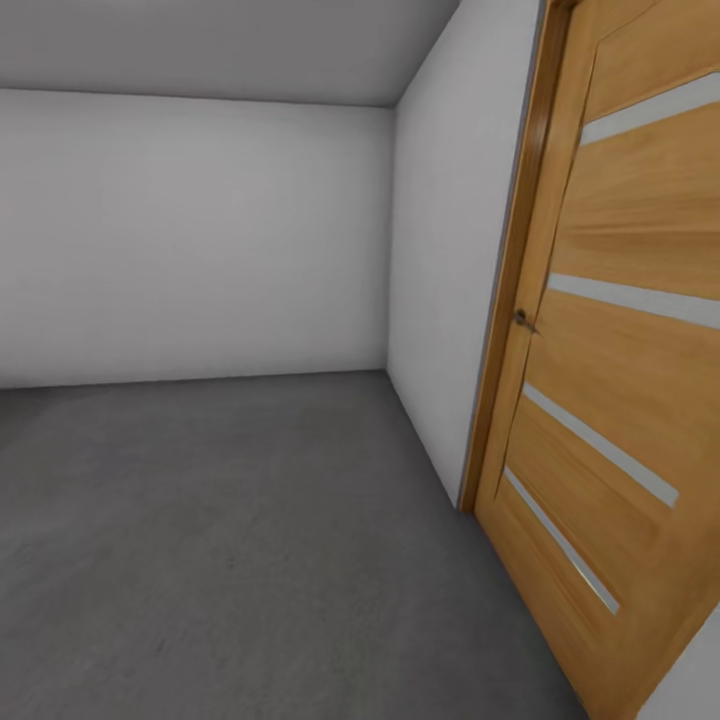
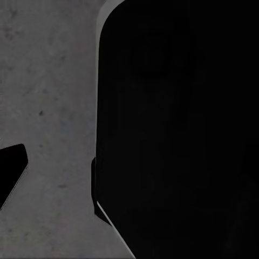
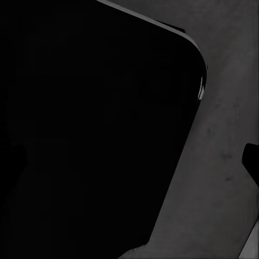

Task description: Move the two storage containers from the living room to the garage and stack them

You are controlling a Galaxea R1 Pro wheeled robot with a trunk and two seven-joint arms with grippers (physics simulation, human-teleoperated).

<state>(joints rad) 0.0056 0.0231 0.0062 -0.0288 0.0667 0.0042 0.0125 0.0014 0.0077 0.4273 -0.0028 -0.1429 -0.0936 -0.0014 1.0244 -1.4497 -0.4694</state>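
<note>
Robot in garage, grey concrete floor (image 1: 230,540) beside slatted wood door (image 1: 620,380) w/ white walls (image 1: 190,240) behind; containers unseen, gripper state can't tell (wrist cams mostly black), so I'd steer slow, keeping base off door.

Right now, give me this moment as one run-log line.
room: garage | ahead: grey concrete floor, white walls | right: slatted wooden door | containers: unseen | grippers: cannot tell
</note>
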